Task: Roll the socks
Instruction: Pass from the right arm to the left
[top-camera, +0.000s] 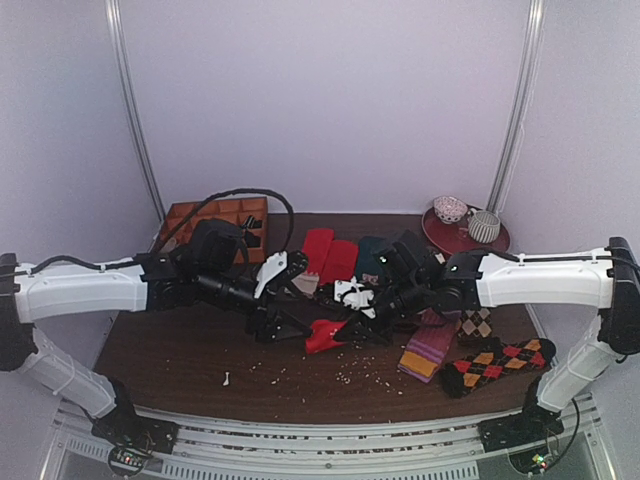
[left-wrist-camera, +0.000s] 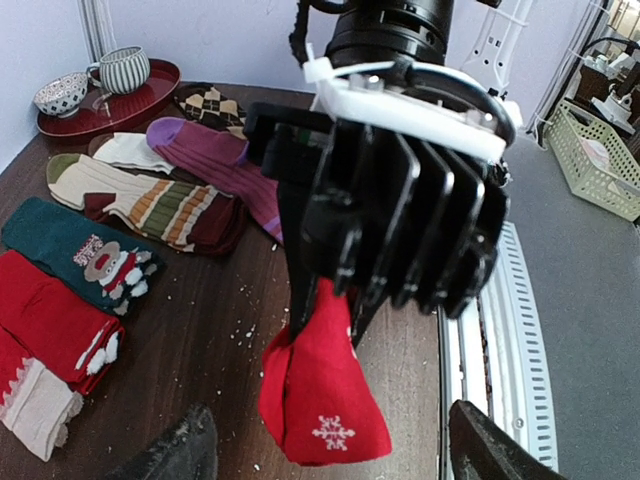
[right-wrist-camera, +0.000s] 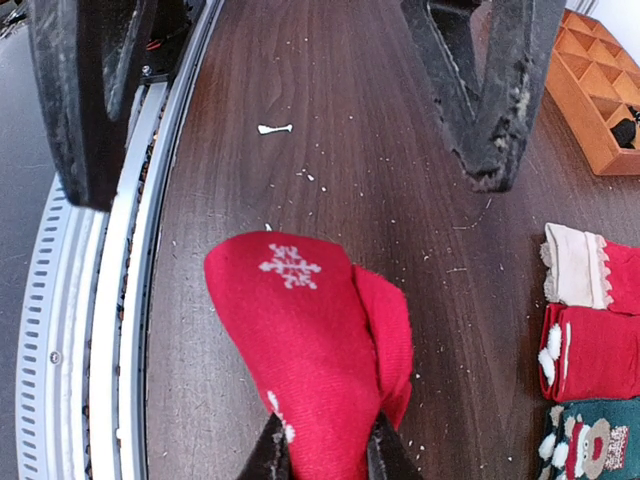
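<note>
The socks are a small, soft red bundle with a white snowflake on it. The bundle is folded over on itself, with a fat lump in front and a thinner flap beside it. It is about the middle of the surface, between the two arms. The right jaws pinch the top of it tight, and it hangs down from them. I cannot tell if its bottom touches the wood.

The left jaws are spread wide and hold nothing. They face the bundle from close by and do not touch it.

I think the rolling is mostly done, because the socks are a short bunch and not laid out long. But the bundle looks loose, more folded than round. What may be left is to tuck it tight so it stays shut, then put it down.

The cloth looks knitted, thick and floppy. The surface is dark brown wood, smooth and hard, with little pale crumbs on it.

Further out, other socks lie flat: a green sock with a bear on it, a striped sock and a purple sock. An orange box has many small square holes. A round dark red tray holds a striped cup and a little bowl.
</note>
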